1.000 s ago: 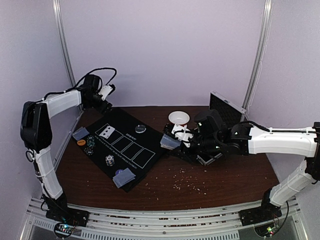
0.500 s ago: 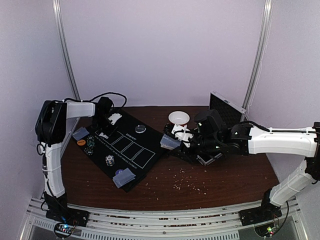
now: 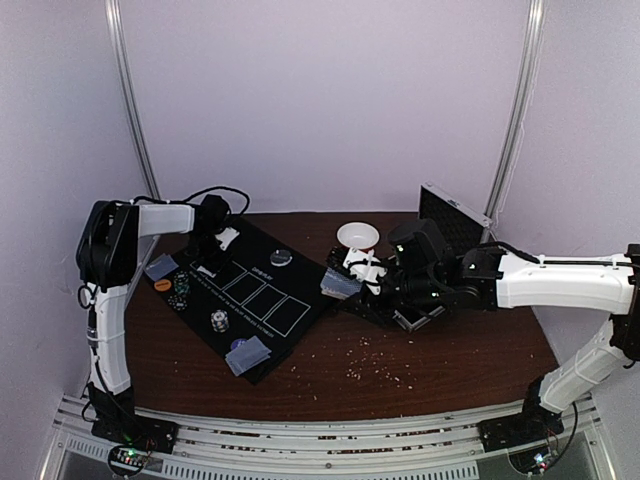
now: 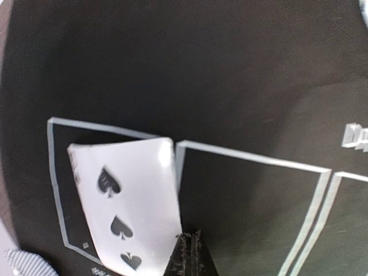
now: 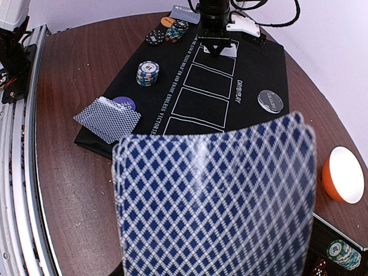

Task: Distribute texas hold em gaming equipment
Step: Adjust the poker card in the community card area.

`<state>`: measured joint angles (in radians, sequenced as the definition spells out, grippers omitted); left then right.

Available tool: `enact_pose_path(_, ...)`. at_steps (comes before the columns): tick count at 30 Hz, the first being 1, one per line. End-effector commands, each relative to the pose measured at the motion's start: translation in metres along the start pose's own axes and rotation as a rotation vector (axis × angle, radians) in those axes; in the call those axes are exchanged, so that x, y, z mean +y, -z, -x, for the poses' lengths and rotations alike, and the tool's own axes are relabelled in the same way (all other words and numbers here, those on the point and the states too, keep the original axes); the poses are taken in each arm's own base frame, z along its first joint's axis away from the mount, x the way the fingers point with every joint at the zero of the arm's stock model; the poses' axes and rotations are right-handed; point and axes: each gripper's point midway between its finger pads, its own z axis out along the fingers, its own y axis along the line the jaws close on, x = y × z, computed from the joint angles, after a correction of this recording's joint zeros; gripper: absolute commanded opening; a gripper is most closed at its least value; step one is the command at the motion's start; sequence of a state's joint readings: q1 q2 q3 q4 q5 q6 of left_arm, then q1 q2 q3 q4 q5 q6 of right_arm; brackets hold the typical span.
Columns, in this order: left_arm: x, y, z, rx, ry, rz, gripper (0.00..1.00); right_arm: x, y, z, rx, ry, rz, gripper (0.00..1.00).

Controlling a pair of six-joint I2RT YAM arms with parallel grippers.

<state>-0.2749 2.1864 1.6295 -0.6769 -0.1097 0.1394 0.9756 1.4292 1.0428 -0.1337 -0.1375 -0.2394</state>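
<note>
**Left jaws clenched at the spade card, right arm holding the deck**

The left gripper (image 3: 208, 264) points down at the far-left end of the black mat (image 3: 240, 240), over the first of the white-outlined boxes. Its jaws are clenched tight, and the tips meet right at the edge of a face-up spade card (image 4: 129, 201) lying in that box – 3 spade pips show. Whether the card is actually pinched cannot be told.

The right gripper (image 3: 350, 282) hangs just off the mat's right edge, grasping a deck of cards (image 5: 215, 195) with blue diamond backs. The deck fills most of the right wrist view.

On the mat:
- a chip stack (image 5: 148, 73) sits near the middle of the near-left edge
- a face-down pair of cards (image 5: 107, 119) lies at the near corner, partly over a purple disc (image 5: 123, 103)
- a grey disc (image 5: 270, 100) lies on the far side

On the mat, at its left end, lie an orange disc (image 3: 162, 285), more chips (image 3: 180, 290) and another face-down pile (image 3: 160, 266). A white bowl (image 3: 357, 236) and an open case (image 3: 453, 215) stand at the far right.
</note>
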Motion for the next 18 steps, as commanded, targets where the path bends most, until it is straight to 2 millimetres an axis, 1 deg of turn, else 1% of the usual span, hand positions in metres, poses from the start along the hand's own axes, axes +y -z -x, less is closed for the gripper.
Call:
enact_pose_path(1,0.028,-0.011,-0.022,0.101,0.008,0.128,0.00,-0.007,0.007,0.015,-0.034,0.005,-0.025,0.39)
enact_pose_path(6,0.033,-0.008,-0.023,0.112,-0.008,0.156,0.00,-0.007,0.006,0.015,-0.033,0.004,-0.023,0.39)
enact_pose_path(12,0.032,-0.006,-0.014,0.077,-0.016,0.140,0.00,-0.007,0.006,0.015,-0.032,0.004,-0.023,0.39)
enact_pose_path(14,0.027,-0.003,-0.008,0.049,-0.018,0.111,0.00,-0.007,0.007,0.015,-0.032,0.006,-0.024,0.39)
enact_pose_path(16,0.019,0.005,0.003,-0.002,-0.012,0.059,0.00,-0.007,0.007,0.014,-0.030,0.006,-0.026,0.39)
enact_pose_path(18,0.008,0.022,0.019,-0.077,-0.005,-0.006,0.00,-0.008,0.007,0.014,-0.027,0.005,-0.031,0.39)
